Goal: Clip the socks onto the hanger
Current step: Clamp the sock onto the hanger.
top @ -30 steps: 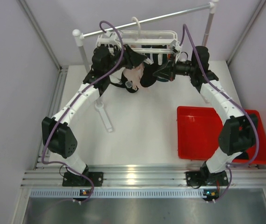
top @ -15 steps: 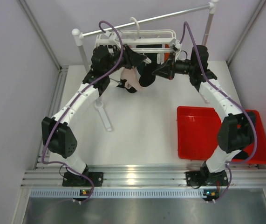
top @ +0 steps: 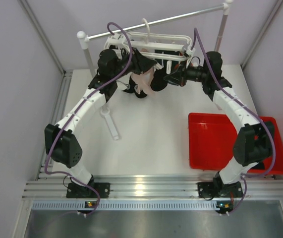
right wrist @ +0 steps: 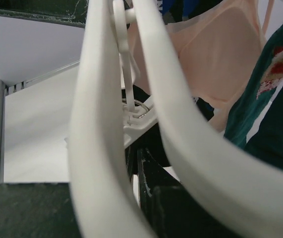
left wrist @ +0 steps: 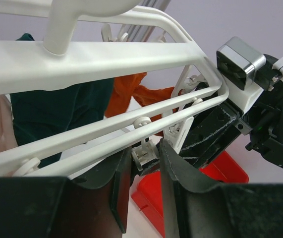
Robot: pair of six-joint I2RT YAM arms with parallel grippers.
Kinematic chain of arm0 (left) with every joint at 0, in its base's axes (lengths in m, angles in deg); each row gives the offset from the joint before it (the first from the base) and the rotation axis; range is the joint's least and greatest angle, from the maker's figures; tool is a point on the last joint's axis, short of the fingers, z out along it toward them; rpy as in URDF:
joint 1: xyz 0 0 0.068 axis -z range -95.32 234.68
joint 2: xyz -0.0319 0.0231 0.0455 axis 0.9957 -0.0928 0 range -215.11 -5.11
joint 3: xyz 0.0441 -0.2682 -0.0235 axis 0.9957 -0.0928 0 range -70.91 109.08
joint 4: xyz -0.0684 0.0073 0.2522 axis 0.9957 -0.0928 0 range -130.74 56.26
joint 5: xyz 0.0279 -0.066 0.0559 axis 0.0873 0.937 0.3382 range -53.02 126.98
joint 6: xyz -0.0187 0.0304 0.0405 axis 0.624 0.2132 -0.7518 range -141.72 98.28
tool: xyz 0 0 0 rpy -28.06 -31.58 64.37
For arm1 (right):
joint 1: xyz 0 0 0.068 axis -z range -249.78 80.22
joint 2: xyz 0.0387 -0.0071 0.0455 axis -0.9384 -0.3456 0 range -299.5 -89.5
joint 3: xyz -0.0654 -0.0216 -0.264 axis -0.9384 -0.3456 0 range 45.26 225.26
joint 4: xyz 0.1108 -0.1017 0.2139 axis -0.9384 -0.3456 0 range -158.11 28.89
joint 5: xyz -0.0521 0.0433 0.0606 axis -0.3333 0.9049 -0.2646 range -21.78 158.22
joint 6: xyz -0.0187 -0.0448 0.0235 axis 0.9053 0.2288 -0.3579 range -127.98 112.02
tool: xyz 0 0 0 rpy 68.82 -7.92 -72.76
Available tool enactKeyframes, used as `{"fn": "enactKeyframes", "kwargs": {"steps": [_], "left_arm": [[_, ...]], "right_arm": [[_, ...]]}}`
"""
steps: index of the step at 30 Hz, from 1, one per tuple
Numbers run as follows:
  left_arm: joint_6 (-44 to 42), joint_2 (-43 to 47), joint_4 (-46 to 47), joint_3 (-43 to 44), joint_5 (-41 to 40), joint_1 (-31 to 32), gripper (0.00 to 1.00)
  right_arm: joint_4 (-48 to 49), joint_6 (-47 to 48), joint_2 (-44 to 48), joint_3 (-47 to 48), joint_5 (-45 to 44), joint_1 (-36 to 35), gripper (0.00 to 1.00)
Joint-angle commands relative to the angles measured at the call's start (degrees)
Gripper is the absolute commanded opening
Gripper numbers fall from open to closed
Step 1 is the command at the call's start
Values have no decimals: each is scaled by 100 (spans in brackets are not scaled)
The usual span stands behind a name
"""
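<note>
The white hanger (top: 151, 39) hangs by its hook from the grey rail (top: 156, 21). Teal (left wrist: 57, 109), orange (left wrist: 126, 94) and pale pink (top: 142, 82) socks hang from it. My left gripper (top: 148, 63) reaches under the near rails. In the left wrist view its fingers squeeze a small white clip (left wrist: 146, 153). My right gripper (top: 167, 78) comes in from the right, shut on a black sock (top: 158, 83) just below that clip. In the right wrist view its fingertips (right wrist: 142, 163) sit between the hanger's rails (right wrist: 96, 124), under a clip. The pink sock (right wrist: 215, 59) hangs behind.
A red tray (top: 210, 144) lies on the table at the right. The rail stands on two white-capped posts (top: 83, 39), with a white foot (top: 110, 121) lying across the table on the left. Walls close in on both sides.
My right gripper has barely moved under the hanger with the black sock. The hanger has swung slightly. My left gripper has stayed at the clip.
</note>
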Motion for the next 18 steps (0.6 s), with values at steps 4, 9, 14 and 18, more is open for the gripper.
{"fn": "enactKeyframes", "kwargs": {"steps": [4,9,14,18], "left_arm": [[-41,-63,-16,34,241,32,0],[-76,-98,-104,104,197,41,0],[-111,-107,-174,113,197,41,0],[-120,-125,-191,122,214,41,0]], "right_arm": [[138,272,305,146,-120,-22,0],[401,149,322,120,83,-22,0],[551,87,340,58,188,-30,0],[674,25,340,76,258,-22,0]]}}
